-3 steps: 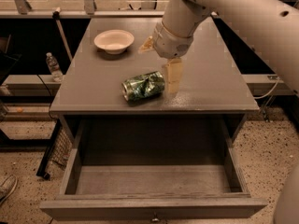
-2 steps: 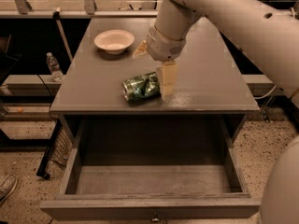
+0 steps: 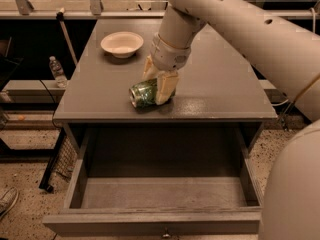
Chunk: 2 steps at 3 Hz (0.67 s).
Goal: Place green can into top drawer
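The green can (image 3: 142, 94) lies on its side near the front edge of the grey table top (image 3: 220, 91), its silver end facing left. My gripper (image 3: 159, 84) is down over the can's right half. One cream finger (image 3: 167, 86) is in front of the can and the other is behind it, and they stand apart around it. The can rests on the table. The top drawer (image 3: 150, 223) is pulled fully open below the table front, and its inside holds nothing.
A cream round bowl (image 3: 121, 43) sits at the back left of the table top. A clear water bottle (image 3: 58, 71) stands on a low ledge left of the table. My large white arm (image 3: 260, 39) crosses the upper right. A shoe (image 3: 6, 201) shows at the lower left.
My gripper has moved left and down from beside the can's right end to straddle the can. The can and the drawer have not moved.
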Each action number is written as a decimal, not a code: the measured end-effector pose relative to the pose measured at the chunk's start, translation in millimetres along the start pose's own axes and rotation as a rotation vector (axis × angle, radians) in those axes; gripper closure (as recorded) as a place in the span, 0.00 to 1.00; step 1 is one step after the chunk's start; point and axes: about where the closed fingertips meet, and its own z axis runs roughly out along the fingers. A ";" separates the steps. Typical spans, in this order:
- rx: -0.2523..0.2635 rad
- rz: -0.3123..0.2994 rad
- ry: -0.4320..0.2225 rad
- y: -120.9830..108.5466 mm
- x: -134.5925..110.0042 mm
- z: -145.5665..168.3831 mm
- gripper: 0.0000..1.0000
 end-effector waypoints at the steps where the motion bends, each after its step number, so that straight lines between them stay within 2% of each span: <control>1: 0.004 -0.001 -0.001 -1.9 -0.6 2.4 0.77; 2: 0.005 -0.002 -0.002 -2.9 -1.0 4.0 0.99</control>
